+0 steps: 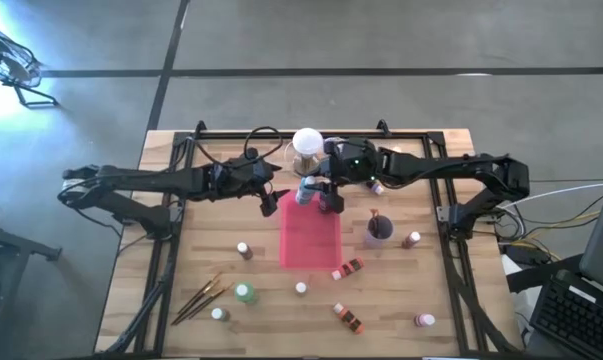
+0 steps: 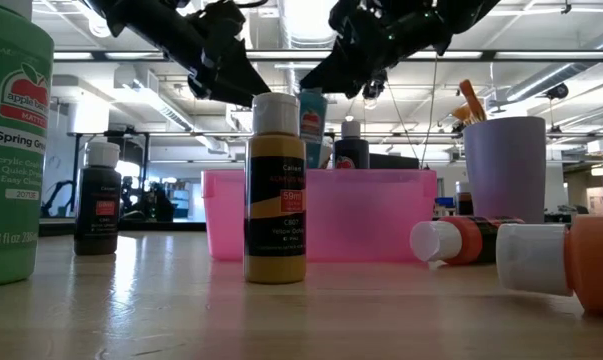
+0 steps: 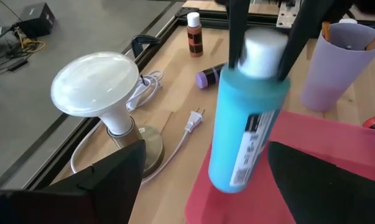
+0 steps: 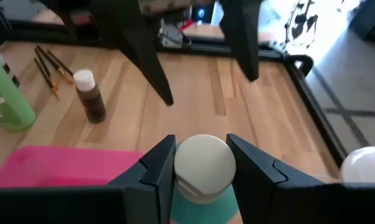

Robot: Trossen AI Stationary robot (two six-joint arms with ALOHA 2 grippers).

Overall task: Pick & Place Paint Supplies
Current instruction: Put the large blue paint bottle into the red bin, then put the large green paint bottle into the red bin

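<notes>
Early stage: small white-capped paint bottles (image 1: 245,250) and thin brown-handled brushes (image 1: 203,297) scattered across wooden surface (image 1: 461,300), flat pink rectangular tray (image 1: 311,238) holding one dark paint bottle. Large teal plastic bottle (image 3: 246,118) hanging over tray's 12 o'clock edge, cap clamped in right end effector (image 4: 201,163). Left end effector (image 3: 203,180) spread wide at bottle's 9 o'clock, not touching.

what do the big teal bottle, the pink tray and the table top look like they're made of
The large teal bottle with a white cap: apparently smooth plastic with a soft sheen and a printed paper-like label. The flat pink rectangular tray: likely translucent plastic, since light glows through its walls. The table top: pale wood planks, with visible grain and seams and a slightly glossy finish.
</notes>
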